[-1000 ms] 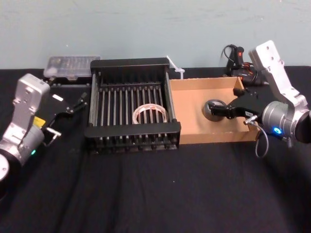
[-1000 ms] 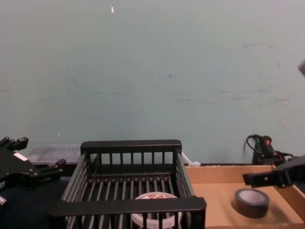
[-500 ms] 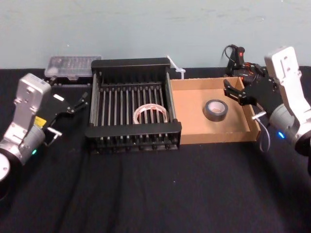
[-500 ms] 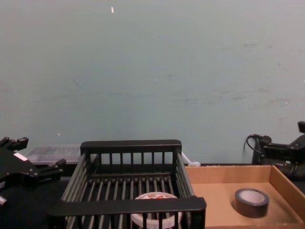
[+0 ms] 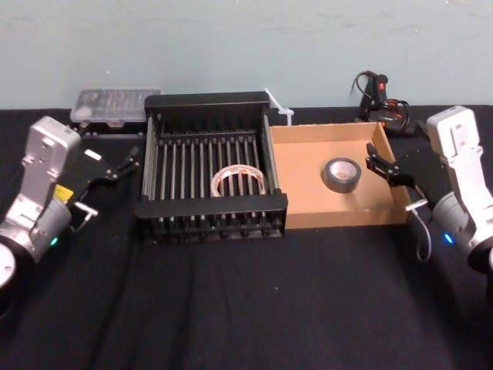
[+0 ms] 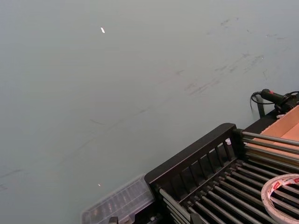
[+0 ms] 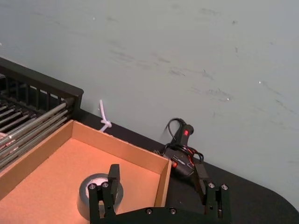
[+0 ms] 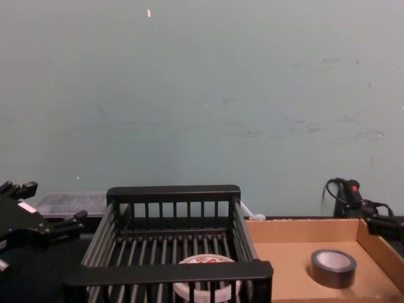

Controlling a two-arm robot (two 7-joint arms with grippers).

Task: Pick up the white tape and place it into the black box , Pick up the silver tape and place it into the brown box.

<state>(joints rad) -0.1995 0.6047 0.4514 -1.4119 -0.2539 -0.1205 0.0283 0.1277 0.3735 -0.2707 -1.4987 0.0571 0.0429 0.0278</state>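
The white tape [image 5: 239,182] lies flat on the slatted floor of the black box [image 5: 208,100], its red print showing [image 8: 203,259] [image 6: 282,189]. The silver tape [image 5: 342,174] lies flat in the brown box [image 5: 347,216], free of any finger [image 8: 332,267]. My right gripper [image 5: 387,168] hovers open and empty at the brown box's right wall, a little way from the roll. In the right wrist view its fingers [image 7: 114,173] stand wide apart, only the left one overlapping the silver tape [image 7: 96,178]. My left gripper [image 5: 123,163] rests open, left of the black box.
A clear plastic case [image 5: 115,104] sits behind the black box at the back left. A black tool with a red switch and cables [image 5: 377,92] lies behind the brown box. A white zip tie [image 5: 277,104] sticks up between the boxes. Black cloth covers the near table.
My right gripper has drawn back to the right from the silver tape, out over the brown box's right wall. The roll stays lying in the box. The left arm has not moved.
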